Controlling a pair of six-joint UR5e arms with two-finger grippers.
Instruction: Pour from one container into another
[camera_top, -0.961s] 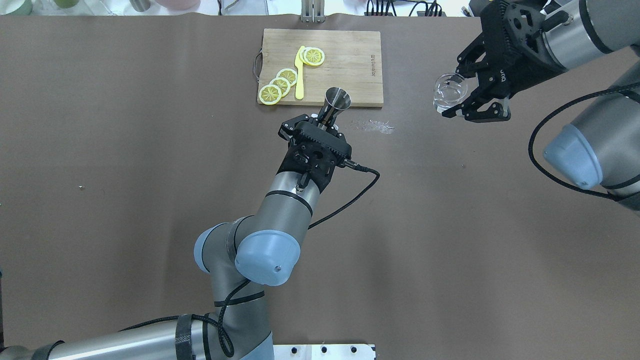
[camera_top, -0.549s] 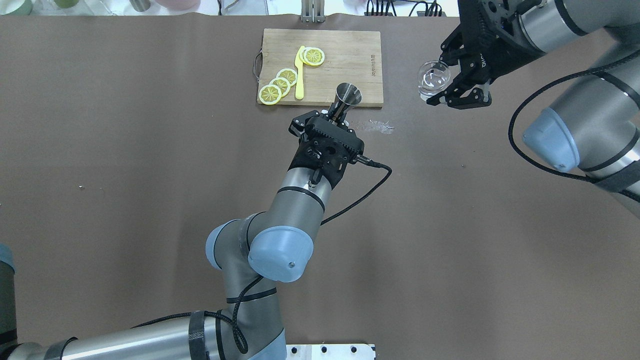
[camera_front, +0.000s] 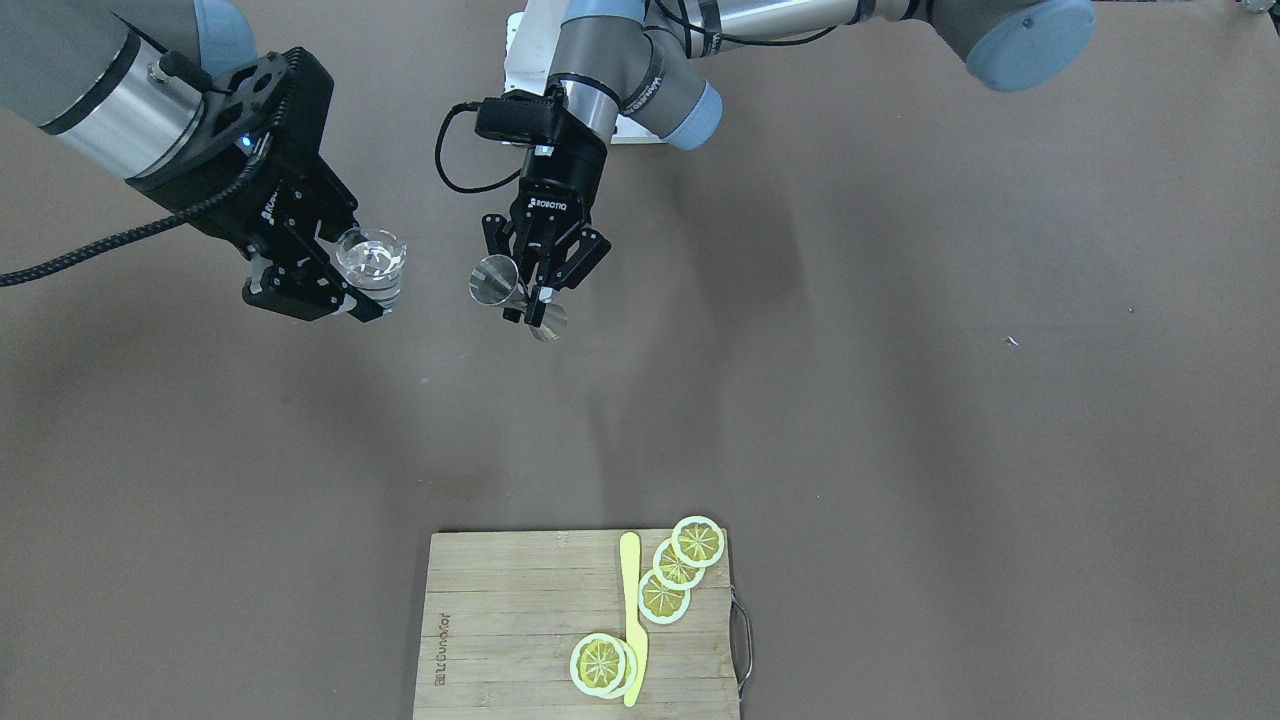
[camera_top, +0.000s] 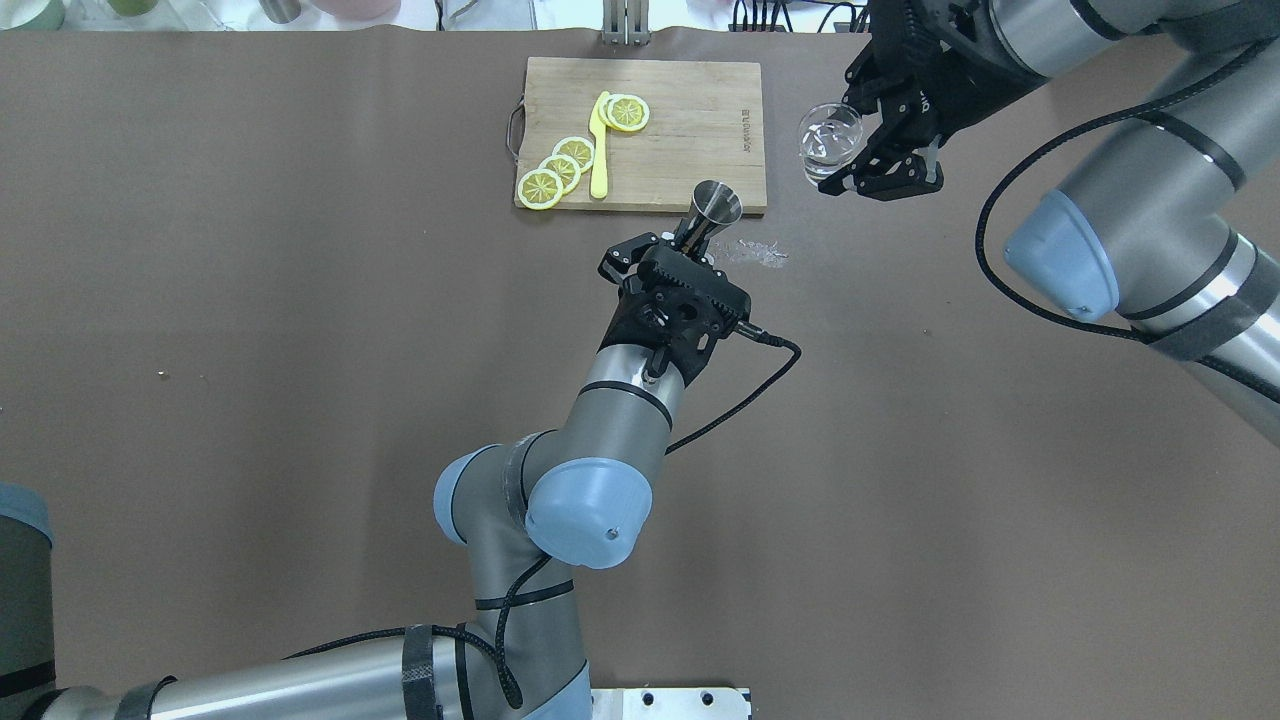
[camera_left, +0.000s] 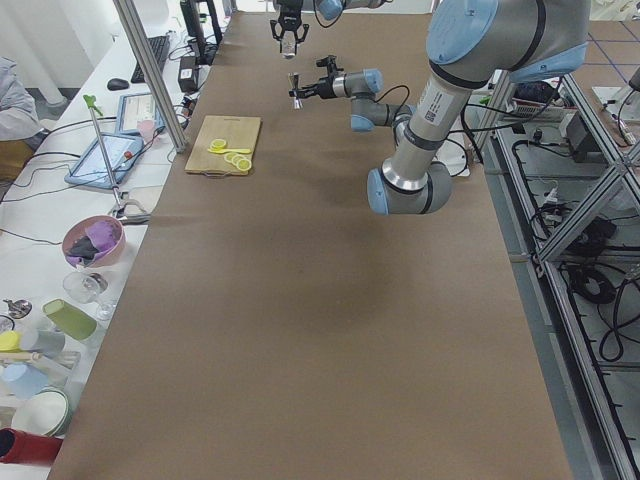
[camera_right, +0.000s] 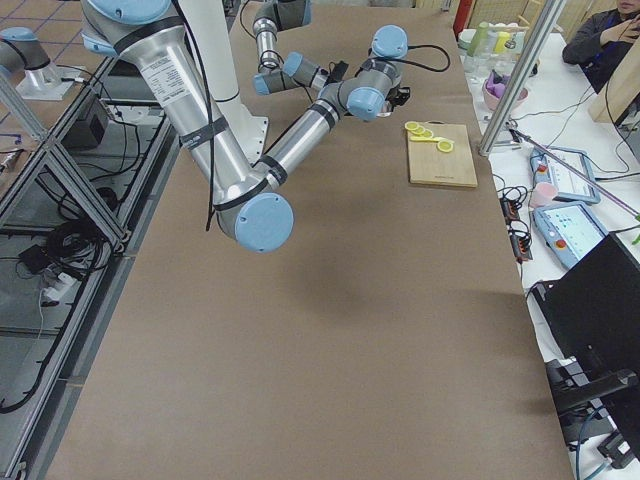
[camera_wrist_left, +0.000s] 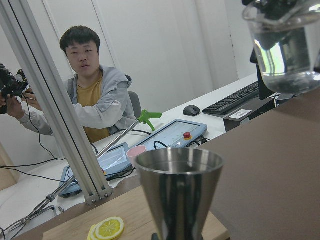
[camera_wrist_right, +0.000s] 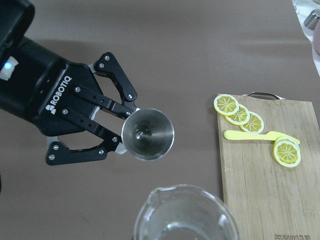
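A steel jigger (camera_top: 716, 205) is held upright at its narrow waist, my left gripper (camera_top: 684, 240) shut on it, above the table just in front of the cutting board. From the right wrist view the jigger (camera_wrist_right: 148, 134) shows bare metal inside its upper cup. The clear glass (camera_top: 829, 140) holds some clear liquid and is gripped upright in my right gripper (camera_top: 852, 138), up and to the right of the jigger with a gap between them. The glass (camera_front: 371, 262) is higher than the jigger (camera_front: 495, 280). In the left wrist view the glass (camera_wrist_left: 285, 45) hangs above and beyond the jigger (camera_wrist_left: 180, 195).
A wooden cutting board (camera_top: 700, 110) at the far middle carries lemon slices (camera_top: 558, 168) and a yellow knife (camera_top: 599, 145). A small wet, glittery patch (camera_top: 752, 253) lies on the brown table beside the jigger. A person (camera_wrist_left: 92, 100) sits at the bench beyond the table's far edge.
My left gripper has carried the jigger rightwards. My right gripper has brought the glass leftwards and farther back, closing the gap to the jigger.
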